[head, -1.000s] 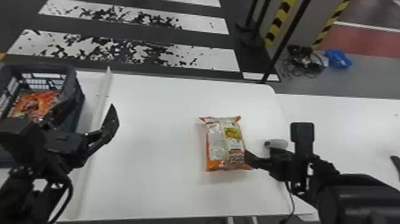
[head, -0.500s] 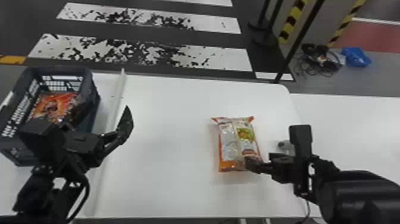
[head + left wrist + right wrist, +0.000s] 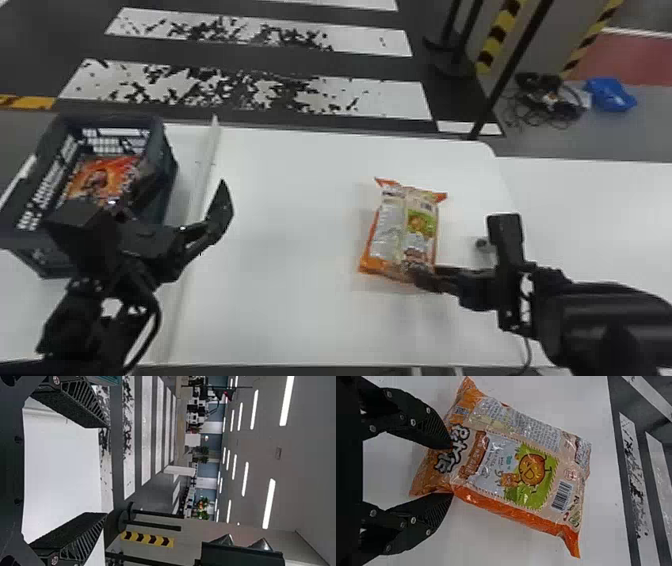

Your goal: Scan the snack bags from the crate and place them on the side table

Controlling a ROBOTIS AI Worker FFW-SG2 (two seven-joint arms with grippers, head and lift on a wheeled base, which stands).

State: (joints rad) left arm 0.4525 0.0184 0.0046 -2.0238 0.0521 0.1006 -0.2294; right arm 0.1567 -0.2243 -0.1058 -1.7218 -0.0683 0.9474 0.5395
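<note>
A snack bag (image 3: 402, 230) lies flat on the white table, and my right gripper (image 3: 417, 275) is at its near end. In the right wrist view the end of the bag (image 3: 522, 467) lies between the parted fingers of my right gripper (image 3: 451, 470), whose tips overlap its edges. My left gripper (image 3: 185, 192) stands open beside the crate (image 3: 167, 165), which holds another orange snack bag (image 3: 102, 175). Nothing is between the fingers of the left gripper (image 3: 106, 471) in the left wrist view.
A raised white strip (image 3: 202, 185) runs along the table between crate and bag. Beside my right gripper is a small, partly hidden grey object (image 3: 482, 244). Another white table surface (image 3: 600, 215) adjoins on the right.
The head view has shifted, so the scene sits farther right in it. My right gripper has moved left onto the bag's near end. The left gripper stays beside the crate.
</note>
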